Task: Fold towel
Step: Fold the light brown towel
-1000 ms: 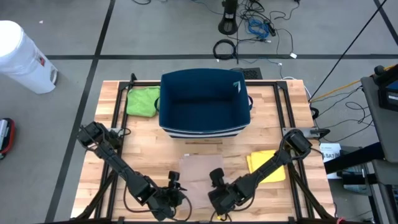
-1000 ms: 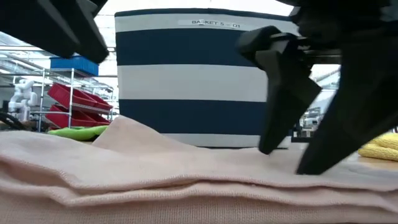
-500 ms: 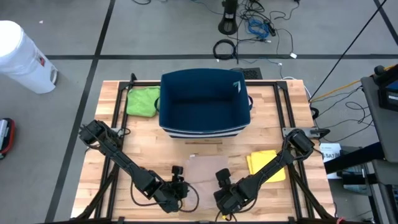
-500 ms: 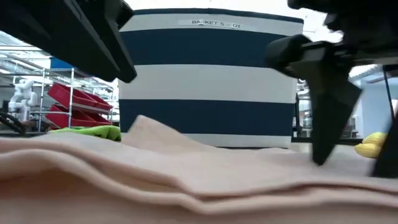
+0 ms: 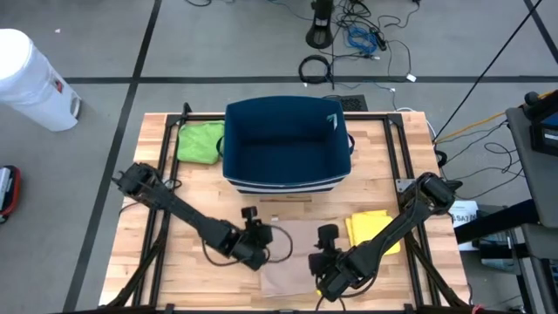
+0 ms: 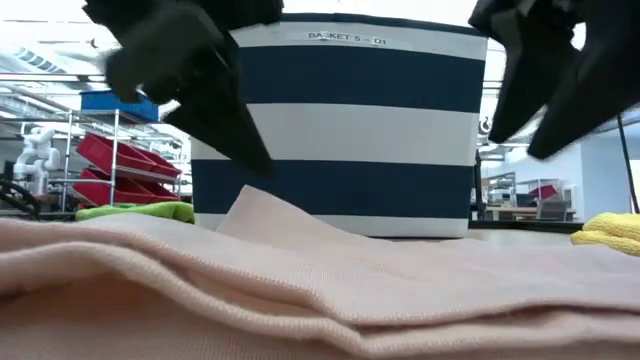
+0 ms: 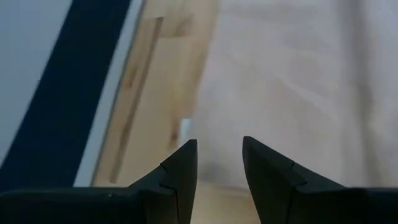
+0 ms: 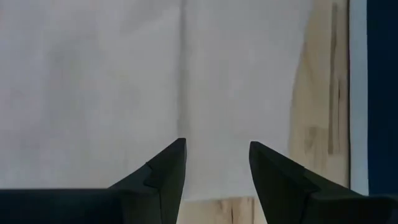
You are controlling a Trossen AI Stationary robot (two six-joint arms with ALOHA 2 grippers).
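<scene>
Left claw [image 7: 219, 163] parted and empty, right claw [image 8: 216, 163] parted and empty, folded pink towel [image 5: 292, 262] beneath both, on wooden tabletop [image 5: 139, 262].

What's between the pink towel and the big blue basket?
Just bare wooden table; the high view shows an empty strip between the towel and the basket.

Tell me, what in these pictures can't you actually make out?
- Inside of the striped basket: the low view shows only its outer wall; the high view shows a dark interior with no detail.
- Pink towel in the high view: partly covered by the left gripper and right gripper.
- Whether either gripper touches the towel: cannot tell; both wrist views show open fingers with nothing between them.
- Yellow cloth: cut off by the low view's right edge.
</scene>
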